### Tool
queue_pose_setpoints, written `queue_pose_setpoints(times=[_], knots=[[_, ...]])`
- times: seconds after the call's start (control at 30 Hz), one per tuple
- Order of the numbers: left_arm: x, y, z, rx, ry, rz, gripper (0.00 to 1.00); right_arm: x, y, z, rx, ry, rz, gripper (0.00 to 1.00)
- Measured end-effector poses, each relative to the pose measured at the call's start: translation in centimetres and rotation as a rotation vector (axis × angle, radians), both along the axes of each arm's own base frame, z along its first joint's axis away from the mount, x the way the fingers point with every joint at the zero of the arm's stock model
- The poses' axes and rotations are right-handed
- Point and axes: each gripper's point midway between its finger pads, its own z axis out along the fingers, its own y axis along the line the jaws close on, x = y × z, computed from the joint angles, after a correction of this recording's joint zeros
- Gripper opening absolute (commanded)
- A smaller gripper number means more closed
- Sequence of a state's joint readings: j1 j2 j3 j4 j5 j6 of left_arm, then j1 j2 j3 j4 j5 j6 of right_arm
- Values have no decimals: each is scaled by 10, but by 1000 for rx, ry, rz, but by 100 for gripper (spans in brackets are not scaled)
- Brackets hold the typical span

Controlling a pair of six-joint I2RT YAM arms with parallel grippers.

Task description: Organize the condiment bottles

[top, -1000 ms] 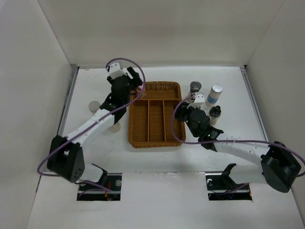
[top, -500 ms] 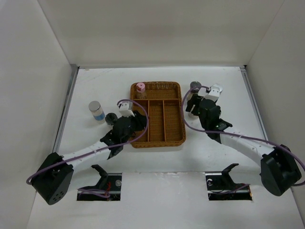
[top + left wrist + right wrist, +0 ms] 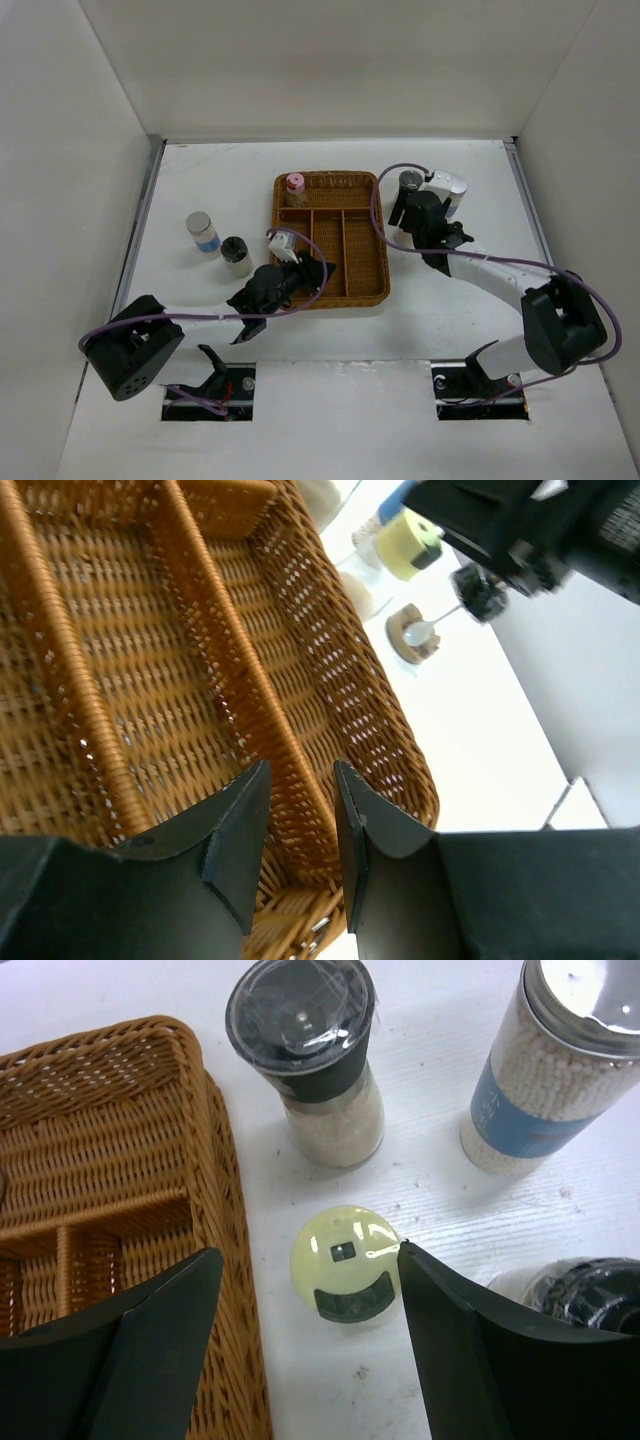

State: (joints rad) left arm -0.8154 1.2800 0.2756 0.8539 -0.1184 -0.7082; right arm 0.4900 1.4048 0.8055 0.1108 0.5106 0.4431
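The brown wicker tray [image 3: 362, 285] lies mid-table with a pink-lidded jar [image 3: 295, 185] in its back-left compartment. My left gripper [image 3: 305, 268] [image 3: 298, 810] hangs part open over the tray's front part, holding nothing. My right gripper [image 3: 420, 215] [image 3: 310, 1255] is open just right of the tray. It straddles a yellow-lidded jar [image 3: 345, 1263], and its right fingertip [image 3: 415, 1260] is at the lid's edge. Behind the jar stand a dark-lidded bottle [image 3: 305, 1055] [image 3: 409, 181] and a blue-banded cylinder [image 3: 555, 1070] [image 3: 452, 190]. A black-capped bottle [image 3: 585, 1285] is at the right.
Left of the tray stand another blue-banded cylinder [image 3: 202, 232] and a black-capped bottle [image 3: 236, 255]. White walls close the table at the back and on both sides. The tray's right wall [image 3: 225, 1220] runs close to my right gripper's left finger.
My left arm drew back from the tray's back-left corner to its front and partly closed; the pink-lidded jar stays in the tray. My right gripper moved back among the bottles and opened.
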Motion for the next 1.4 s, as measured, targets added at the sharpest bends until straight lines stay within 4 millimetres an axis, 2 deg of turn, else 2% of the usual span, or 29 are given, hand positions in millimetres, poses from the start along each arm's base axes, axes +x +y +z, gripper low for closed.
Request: queue_pose_setpoints(times=[0.27,0.5,0.6,0.73,0.8,0.9,1.03,1.13,1.23,1.4], knots=[[-4,-1,11,-50,-26,-11,31,21,-2,-3,-44,12,-66,73],[-5,0,17,-73,-41,-10,31,9,-13,0,-70,0,-103,73],[-5,0,18,-78,-41,-10,32,0,-17,11,-53,-27,-101,73],[-5,-1,18,-83,-38,-9,32,-1,-21,25,-31,-60,-110,74],[-5,-1,19,-87,-40,-9,32,0,-24,19,-34,-47,-113,74],[-5,-1,21,-94,-43,-8,33,3,-23,-1,-50,2,-104,74],[-4,-1,20,-96,-42,-8,33,6,-20,-33,-82,79,-86,64],[-4,-1,19,-95,-38,-8,33,14,-19,-44,-104,104,-85,52],[-4,-2,19,-95,-37,-7,33,21,-19,-39,-107,81,-88,44],[-4,-1,18,-97,-34,-5,35,22,-19,-24,-124,35,-97,41]])
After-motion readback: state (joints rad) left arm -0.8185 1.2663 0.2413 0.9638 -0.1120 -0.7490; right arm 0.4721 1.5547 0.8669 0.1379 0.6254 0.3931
